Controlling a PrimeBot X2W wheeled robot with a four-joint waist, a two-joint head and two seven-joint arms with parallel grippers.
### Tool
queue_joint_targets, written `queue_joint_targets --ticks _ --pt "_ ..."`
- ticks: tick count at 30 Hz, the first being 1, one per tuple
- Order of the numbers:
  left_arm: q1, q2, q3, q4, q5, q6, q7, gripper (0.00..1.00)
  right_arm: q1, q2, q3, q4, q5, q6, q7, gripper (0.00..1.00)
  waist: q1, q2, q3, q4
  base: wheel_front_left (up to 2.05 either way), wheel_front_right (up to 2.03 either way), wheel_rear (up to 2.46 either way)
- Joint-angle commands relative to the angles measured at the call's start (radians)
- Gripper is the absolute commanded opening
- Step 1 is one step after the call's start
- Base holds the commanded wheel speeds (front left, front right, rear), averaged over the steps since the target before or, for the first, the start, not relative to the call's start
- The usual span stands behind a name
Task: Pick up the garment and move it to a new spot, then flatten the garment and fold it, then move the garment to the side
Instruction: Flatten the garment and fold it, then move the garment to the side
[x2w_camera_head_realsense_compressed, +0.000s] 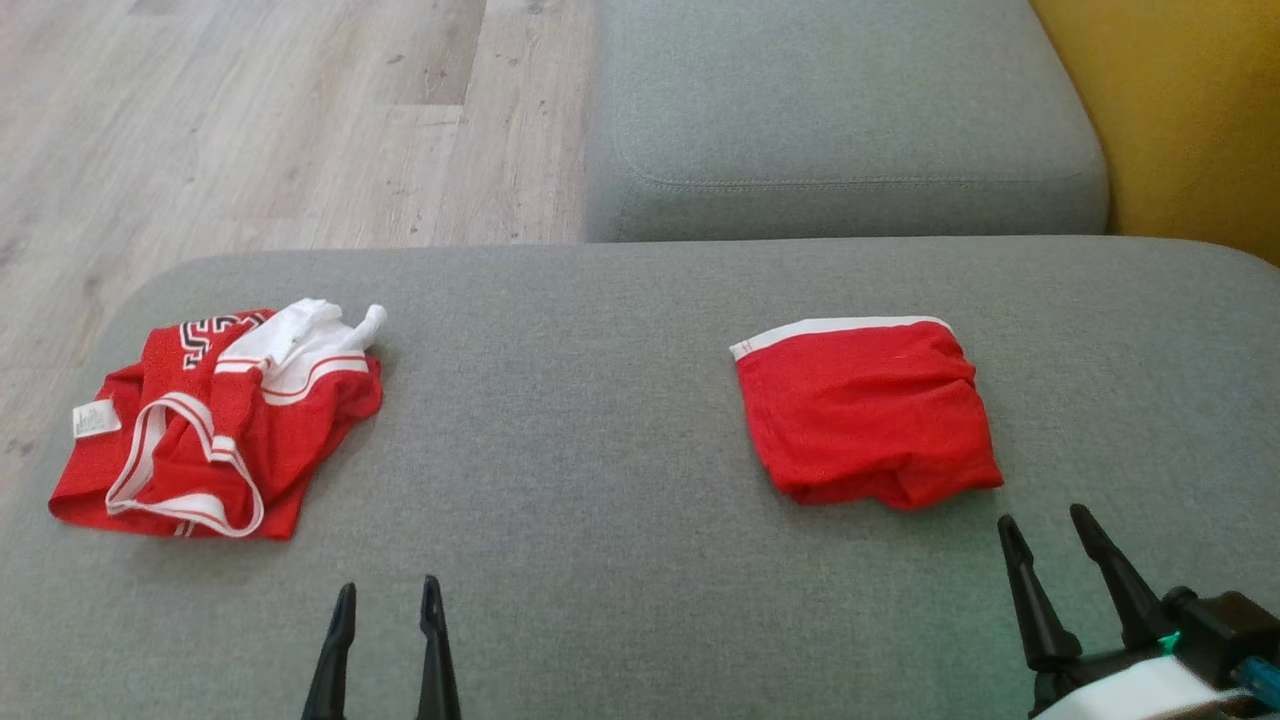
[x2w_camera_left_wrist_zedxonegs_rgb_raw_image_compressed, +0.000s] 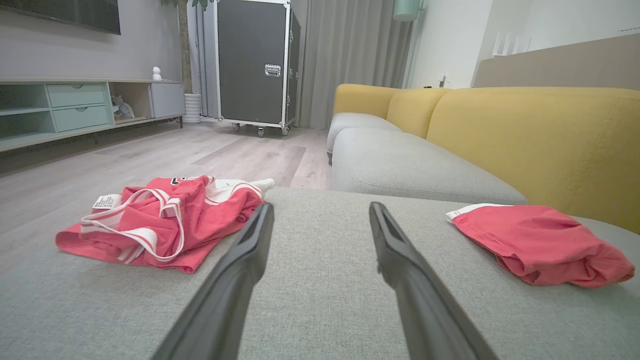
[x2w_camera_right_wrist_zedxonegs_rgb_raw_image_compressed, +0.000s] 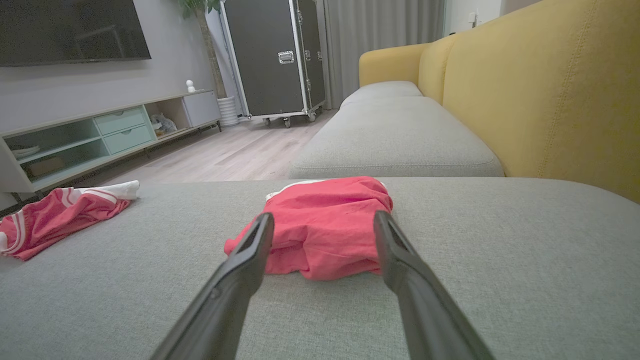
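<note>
A red garment (x2w_camera_head_realsense_compressed: 865, 410) with a white waistband lies folded into a compact rectangle on the right part of the grey seat cushion (x2w_camera_head_realsense_compressed: 600, 500). My right gripper (x2w_camera_head_realsense_compressed: 1043, 520) is open just in front of its near edge, apart from it. In the right wrist view the folded garment (x2w_camera_right_wrist_zedxonegs_rgb_raw_image_compressed: 325, 225) lies beyond the open fingers of that gripper (x2w_camera_right_wrist_zedxonegs_rgb_raw_image_compressed: 324, 216). A second garment (x2w_camera_head_realsense_compressed: 215, 420), a red and white jersey, lies crumpled at the cushion's left end. My left gripper (x2w_camera_head_realsense_compressed: 388, 590) stands open and holds nothing near the front edge. Its wrist view shows this gripper (x2w_camera_left_wrist_zedxonegs_rgb_raw_image_compressed: 321, 207) between the jersey (x2w_camera_left_wrist_zedxonegs_rgb_raw_image_compressed: 160, 225) and the folded garment (x2w_camera_left_wrist_zedxonegs_rgb_raw_image_compressed: 540, 245).
Wooden floor (x2w_camera_head_realsense_compressed: 250, 120) drops off past the cushion's far and left edges. Another grey seat cushion (x2w_camera_head_realsense_compressed: 840, 120) lies behind, and the yellow sofa back (x2w_camera_head_realsense_compressed: 1200, 120) rises on the right. A wheeled black case (x2w_camera_left_wrist_zedxonegs_rgb_raw_image_compressed: 255, 65) and a low cabinet (x2w_camera_left_wrist_zedxonegs_rgb_raw_image_compressed: 75, 107) stand across the room.
</note>
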Motion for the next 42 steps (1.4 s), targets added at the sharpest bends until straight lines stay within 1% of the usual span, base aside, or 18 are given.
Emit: queue_joint_targets --ticks 1,6,13,27,30,35,36,40,42 --pt "-0.040 -0.005 0.039 -0.042 0.005 -0.003 -0.005 1.00 -0.038 -0.015 0.003 -0.044 -0.014 -0.001 -0.011 1.00 0.0001 -0.0001 -0.001 -0.003 0.00 0.00 0.00" --pt "-0.033 -0.005 0.043 -0.044 0.002 -0.003 -0.005 1.00 -0.024 0.009 -0.006 -0.054 -0.039 -0.001 -0.011 1.00 0.0001 -0.0001 0.000 -0.009 0.00 0.00 0.00" --pt "-0.042 -0.005 0.037 -0.031 0.007 -0.006 -0.005 1.00 -0.015 0.034 -0.048 -0.055 -0.059 -0.001 -0.011 1.00 0.0001 -0.0001 0.003 -0.007 0.00 0.00 0.00" --pt "-0.046 -0.005 0.038 -0.022 0.003 -0.004 -0.005 1.00 -0.007 0.040 -0.066 -0.043 -0.090 -0.001 -0.011 1.00 0.0001 -0.0001 0.008 -0.012 0.00 0.00 0.00" --pt "-0.059 -0.005 0.029 -0.026 -0.008 -0.012 -0.005 1.00 -0.014 0.038 -0.070 -0.026 -0.088 -0.001 -0.011 1.00 0.0001 -0.0001 0.031 -0.003 0.00 0.00 0.00" --pt "-0.079 -0.005 0.011 -0.043 -0.024 -0.004 -0.005 1.00 -0.051 0.032 -0.080 0.001 -0.081 -0.001 -0.011 1.00 0.0001 -0.0001 0.077 0.015 0.00 0.00 0.00" --pt "-0.081 -0.005 0.001 -0.037 -0.029 -0.008 -0.005 1.00 -0.061 0.029 -0.082 0.011 -0.077 -0.001 -0.011 1.00 0.0001 -0.0001 0.087 0.020 0.00 0.00 0.00" --pt "-0.117 -0.005 -0.025 -0.049 -0.033 -0.012 -0.005 1.00 -0.128 0.007 -0.092 0.058 -0.055 -0.001 -0.010 1.00 0.0001 -0.0001 0.153 0.042 0.00 0.00 0.00" --pt "-0.139 -0.005 -0.035 -0.052 -0.031 -0.009 -0.005 1.00 -0.181 -0.006 -0.092 0.091 -0.036 -0.001 0.009 1.00 0.0001 -0.0001 0.186 0.049 0.00 0.00 0.00"
